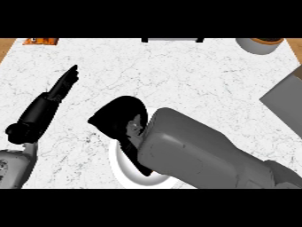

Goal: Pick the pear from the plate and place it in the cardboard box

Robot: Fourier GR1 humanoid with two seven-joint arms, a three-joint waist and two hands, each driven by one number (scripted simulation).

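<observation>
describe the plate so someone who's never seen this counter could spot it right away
Start from the white marbled counter and look to its near edge, a little left of centre. There the right hand and its grey forearm reach over a round white plate, hiding most of it. It is the only plain white dish there; the cardboard box at the right edge is brown and grey with straight sides.

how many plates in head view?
1. The white plate sits at lower centre of the counter, mostly covered by the right hand and its forearm. A round grey rim at the top right edge may be a bowl; cannot tell.
</observation>
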